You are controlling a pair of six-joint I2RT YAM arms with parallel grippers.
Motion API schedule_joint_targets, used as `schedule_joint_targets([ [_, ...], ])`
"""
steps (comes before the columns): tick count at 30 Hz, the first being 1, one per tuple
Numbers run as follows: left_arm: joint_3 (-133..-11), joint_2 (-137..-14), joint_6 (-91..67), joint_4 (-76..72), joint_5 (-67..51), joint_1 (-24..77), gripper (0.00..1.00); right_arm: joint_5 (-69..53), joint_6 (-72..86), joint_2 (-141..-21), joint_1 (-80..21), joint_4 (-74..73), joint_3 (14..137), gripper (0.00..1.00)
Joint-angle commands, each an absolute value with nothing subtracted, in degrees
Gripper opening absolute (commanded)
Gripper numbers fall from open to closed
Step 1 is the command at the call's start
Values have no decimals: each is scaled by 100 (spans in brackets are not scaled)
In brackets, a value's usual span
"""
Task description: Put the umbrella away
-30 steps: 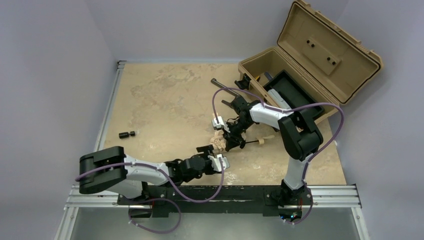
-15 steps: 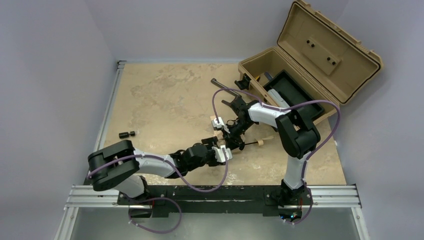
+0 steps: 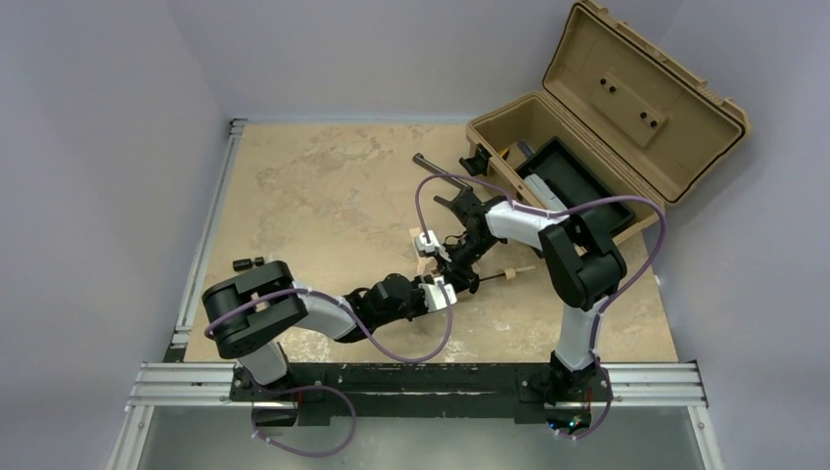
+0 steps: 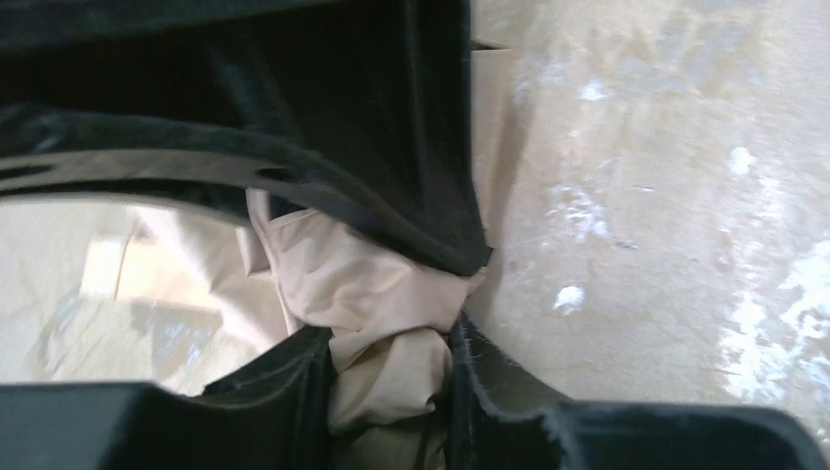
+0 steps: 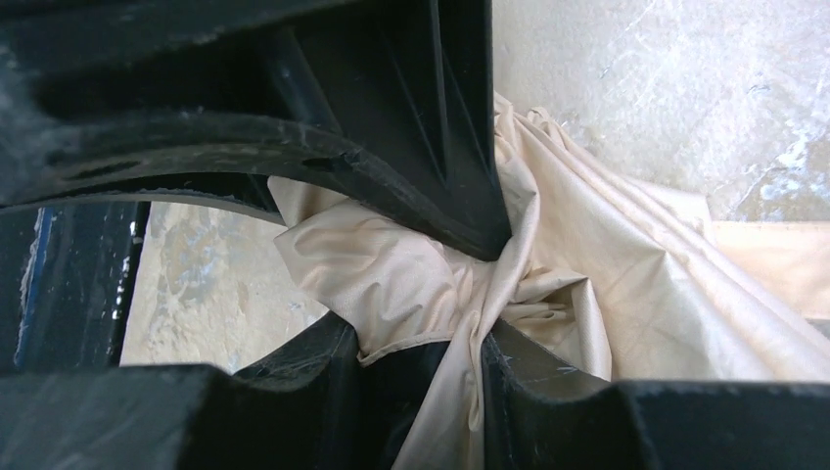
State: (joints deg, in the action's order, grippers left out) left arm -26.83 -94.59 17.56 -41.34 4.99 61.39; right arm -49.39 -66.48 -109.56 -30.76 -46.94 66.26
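Note:
The umbrella (image 3: 422,264) lies mid-table, its beige fabric bunched up and its pale wooden knob (image 3: 510,275) pointing right on a thin black shaft. My right gripper (image 3: 445,260) comes down on it from the far side. In the right wrist view the gripper (image 5: 416,343) is shut on a twisted fold of umbrella fabric (image 5: 577,245). My left gripper (image 3: 441,292) reaches in from the near left. In the left wrist view that gripper (image 4: 391,348) pinches a wad of umbrella fabric (image 4: 343,274) between both fingers. The arms hide most of the canopy from above.
An open tan case (image 3: 509,122) stands at the back right, its lid (image 3: 646,98) raised and a black tray (image 3: 577,186) inside. A dark metal bar (image 3: 438,167) lies just left of the case. A small black part (image 3: 250,262) rests near the table's left edge.
My left arm has swung forward and right to the umbrella, and its jaws have closed from wide onto the fabric. The right arm has stayed almost still, holding its grip.

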Motion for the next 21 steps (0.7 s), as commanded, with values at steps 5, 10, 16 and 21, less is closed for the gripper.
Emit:
schedule_joint_targets([
  [5,-2532,-9975,-37,-3524,-216,6022,0,-4415,-6935,-10835,-3021,-5496,6331,41],
  [10,-2484,-10331,-1512,-3118,-661,5840,0,-4872,-7381,-10066,-2504,-5773,6626,56],
  [16,-2407,-11023,-2509,-3056,-1400,5573,0,-5025,-7605,-9359,-2004,-5795,6885,64],
  [21,-2517,-11549,-3101,-2843,-2093,5181,0,-5301,-8245,-8844,-1815,-6156,6954,65],
])
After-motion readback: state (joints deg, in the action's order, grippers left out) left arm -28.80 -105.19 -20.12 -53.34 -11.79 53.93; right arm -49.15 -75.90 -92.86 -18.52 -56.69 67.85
